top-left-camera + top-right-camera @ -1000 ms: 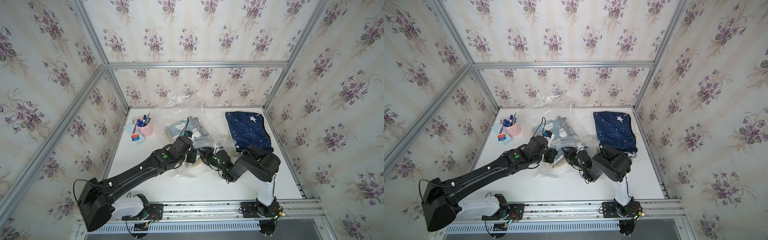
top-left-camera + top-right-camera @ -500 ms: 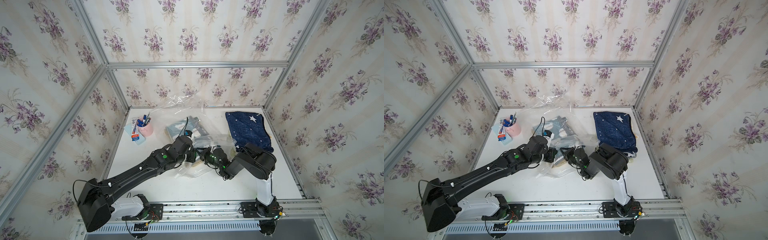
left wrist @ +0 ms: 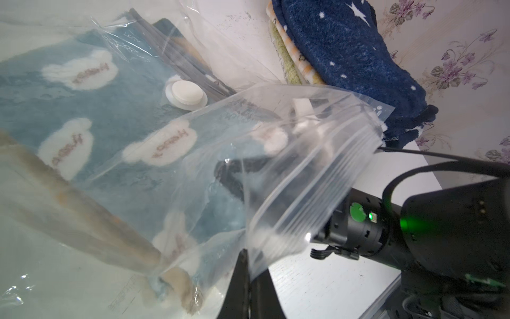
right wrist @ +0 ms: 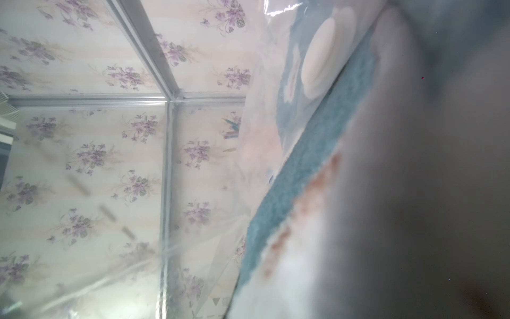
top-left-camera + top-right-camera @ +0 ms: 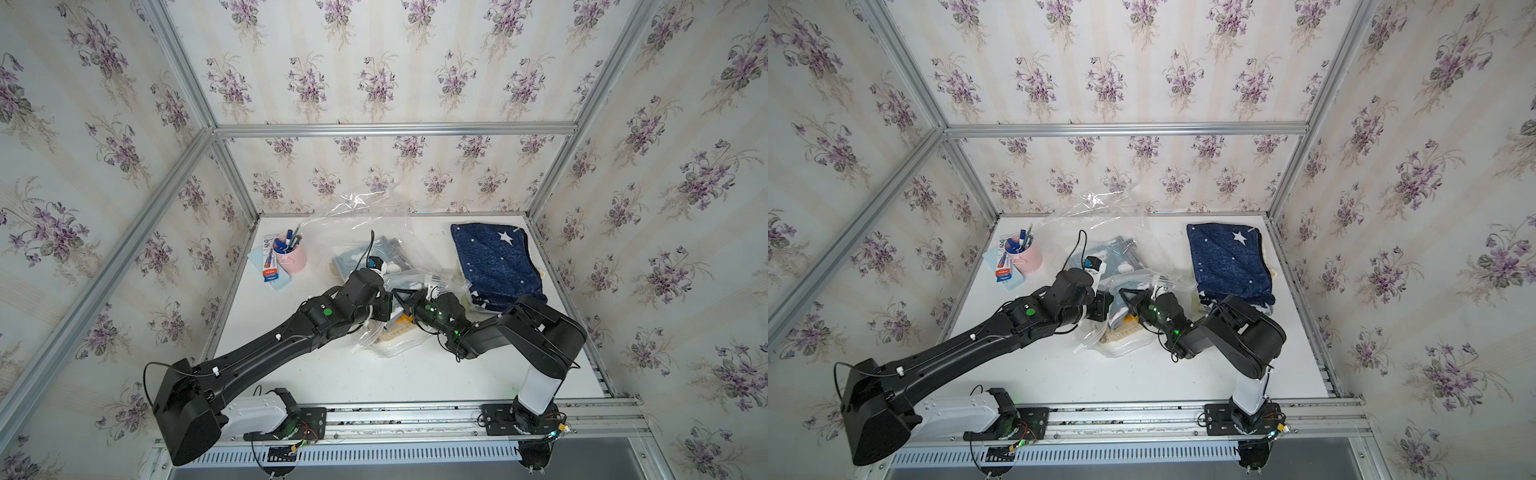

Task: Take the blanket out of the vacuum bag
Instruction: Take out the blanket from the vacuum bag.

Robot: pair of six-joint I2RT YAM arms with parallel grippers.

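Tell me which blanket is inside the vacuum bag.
The light blue cloud-patterned blanket lies inside the vacuum bag; the navy starred blanket lies outside it.

Black arms (image 5: 266,351), white bases (image 5: 253,415), green lights (image 5: 328,311)

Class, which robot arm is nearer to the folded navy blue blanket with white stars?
Right. The right arm has its elbow at the near edge of the folded navy blue starred blanket; the left arm lies across the clear plastic vacuum bag from it.
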